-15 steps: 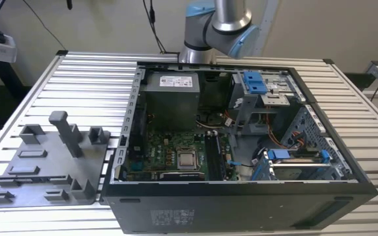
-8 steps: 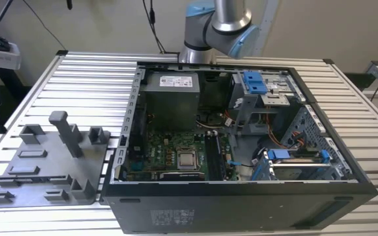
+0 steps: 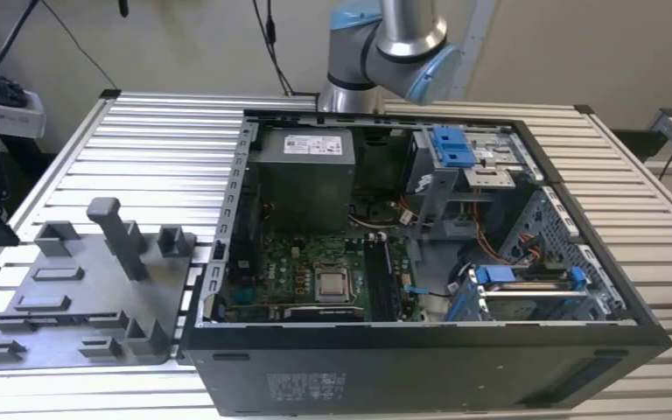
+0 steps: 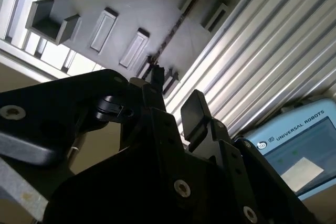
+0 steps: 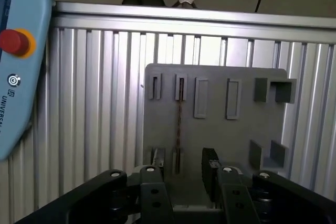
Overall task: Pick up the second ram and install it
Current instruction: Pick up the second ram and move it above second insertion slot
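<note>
Our claw (image 5: 182, 163) hangs part open and holds nothing. It is still well above the ram (image 5: 179, 114), and as far as we see it does not touch it. The ram stands on edge in the holder (image 5: 236, 140), which lies on the table (image 3: 137, 149), at the exterior view's left of the case (image 3: 430, 367). We judge that the pick is not yet done and the whole install is left. We count one ram, one holder and one case.

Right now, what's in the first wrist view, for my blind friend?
The open gripper hangs over a grey holder plate where the dark second ram stands on edge in a slot. The plate lies on a ribbed metal table, near a blue teach pendant.
</note>
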You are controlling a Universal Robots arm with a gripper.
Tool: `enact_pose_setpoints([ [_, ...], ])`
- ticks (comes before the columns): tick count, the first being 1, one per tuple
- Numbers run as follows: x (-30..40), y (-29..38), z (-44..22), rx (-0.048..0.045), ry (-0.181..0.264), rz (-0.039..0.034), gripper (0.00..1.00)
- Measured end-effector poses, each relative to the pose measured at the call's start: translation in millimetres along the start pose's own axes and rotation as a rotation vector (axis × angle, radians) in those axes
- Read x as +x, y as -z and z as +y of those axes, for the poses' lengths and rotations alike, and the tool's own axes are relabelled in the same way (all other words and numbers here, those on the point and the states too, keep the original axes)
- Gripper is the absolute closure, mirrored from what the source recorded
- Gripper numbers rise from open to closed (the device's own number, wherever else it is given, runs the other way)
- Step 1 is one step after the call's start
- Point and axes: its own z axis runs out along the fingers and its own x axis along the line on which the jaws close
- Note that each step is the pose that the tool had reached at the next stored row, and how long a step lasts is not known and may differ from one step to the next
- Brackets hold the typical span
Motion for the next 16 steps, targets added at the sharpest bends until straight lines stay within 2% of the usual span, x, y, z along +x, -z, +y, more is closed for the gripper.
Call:
enact_pose_setpoints([
  [14, 0.0, -18.7, -0.2, 0.0001, 0.0, -0.0003, 0.58],
  [16, 0.1, -21.2, -0.2, 0.0001, 0.0, -0.0031, 0.58],
])
